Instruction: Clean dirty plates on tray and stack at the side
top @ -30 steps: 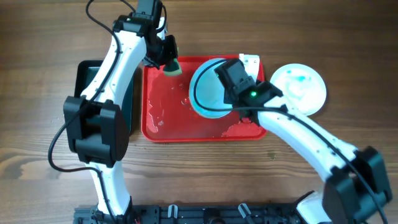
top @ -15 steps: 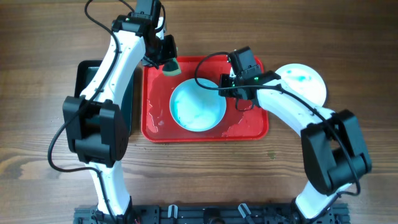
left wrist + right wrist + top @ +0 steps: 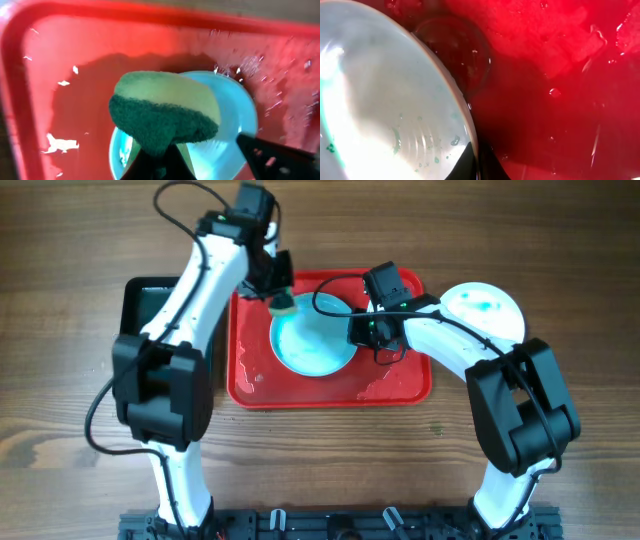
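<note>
Overhead, plate location: One plate (image 3: 312, 342) is seen inside the red tray (image 3: 250, 385), toward its back half. A second plate (image 3: 486, 317), smeared with teal, lies on the surface (image 3: 80, 240) just right of the tray.
Overhead, left pincer: The left pincer (image 3: 277, 290) is clamped on a sponge (image 3: 283, 305), which is held over the plate's back-left rim.
Overhead, right pincer: The right pincer (image 3: 363, 332) is set at the plate's right rim.
Overhead, governing relation: The plate's face lies to the front and right of the sponge. The left arm is judged the nearer for wiping, and the right arm the nearer for the stack.
Overhead, other item: A dark tray (image 3: 140, 298) is partly hidden under the left arm.
Left wrist, added detail: The sponge (image 3: 165, 117) is shown pale side down, gripped from above by the left pincer (image 3: 159, 161). Contact with the plate (image 3: 230, 135) cannot be told.
Right wrist, added detail: The right pincer (image 3: 474, 167) is seen closed on the rim of the plate (image 3: 385, 115). A shadow on the wet tray (image 3: 555, 110) suggests that edge is lifted. Faint teal specks are seen on the plate.
</note>
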Controlling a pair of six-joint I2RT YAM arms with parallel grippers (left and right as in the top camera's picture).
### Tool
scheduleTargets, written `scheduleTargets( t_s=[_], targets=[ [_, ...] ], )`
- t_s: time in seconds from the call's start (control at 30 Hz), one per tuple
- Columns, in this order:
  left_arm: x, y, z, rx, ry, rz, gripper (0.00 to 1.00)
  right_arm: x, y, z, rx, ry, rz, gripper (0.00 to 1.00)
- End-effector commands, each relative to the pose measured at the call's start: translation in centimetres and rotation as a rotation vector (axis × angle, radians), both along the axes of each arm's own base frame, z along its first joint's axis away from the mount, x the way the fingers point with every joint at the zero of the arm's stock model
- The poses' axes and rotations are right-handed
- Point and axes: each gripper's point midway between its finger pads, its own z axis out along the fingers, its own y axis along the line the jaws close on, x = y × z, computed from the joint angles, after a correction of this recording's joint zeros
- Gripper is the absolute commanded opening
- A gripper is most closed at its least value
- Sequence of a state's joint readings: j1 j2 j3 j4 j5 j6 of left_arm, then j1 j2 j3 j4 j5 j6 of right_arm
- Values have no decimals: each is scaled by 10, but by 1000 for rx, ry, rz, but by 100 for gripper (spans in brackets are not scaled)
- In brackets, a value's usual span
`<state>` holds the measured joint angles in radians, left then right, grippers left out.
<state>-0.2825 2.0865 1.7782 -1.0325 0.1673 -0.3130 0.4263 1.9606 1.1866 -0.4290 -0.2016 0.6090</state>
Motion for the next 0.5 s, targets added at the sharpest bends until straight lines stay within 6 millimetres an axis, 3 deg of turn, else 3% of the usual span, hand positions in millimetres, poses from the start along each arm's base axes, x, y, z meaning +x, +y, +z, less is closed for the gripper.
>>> scheduleTargets(
  t_s=[0.0, 0.07, 0.17, 0.3, 0.37, 0.47],
  targets=[
    [-19, -5, -35, 53, 25, -20, 4, 1, -6, -6, -35, 9, -31, 4],
    [-28, -1, -55, 78, 45, 4, 4, 1, -6, -6, -35, 8, -30, 4],
    [-39, 29, -80, 211, 58, 147, 4, 1, -6, -6, -35, 8, -30, 4],
    [-53, 30, -98, 228, 76, 139, 4, 3, -6, -6, -33, 2, -30, 4],
    [-67, 12, -100, 183, 120, 48, 4, 3, -6, -6, -33, 2, -29, 5],
    [-101, -42, -91, -72, 198, -298, 4, 3, -6, -6, -34, 0, -26, 4]
  ],
)
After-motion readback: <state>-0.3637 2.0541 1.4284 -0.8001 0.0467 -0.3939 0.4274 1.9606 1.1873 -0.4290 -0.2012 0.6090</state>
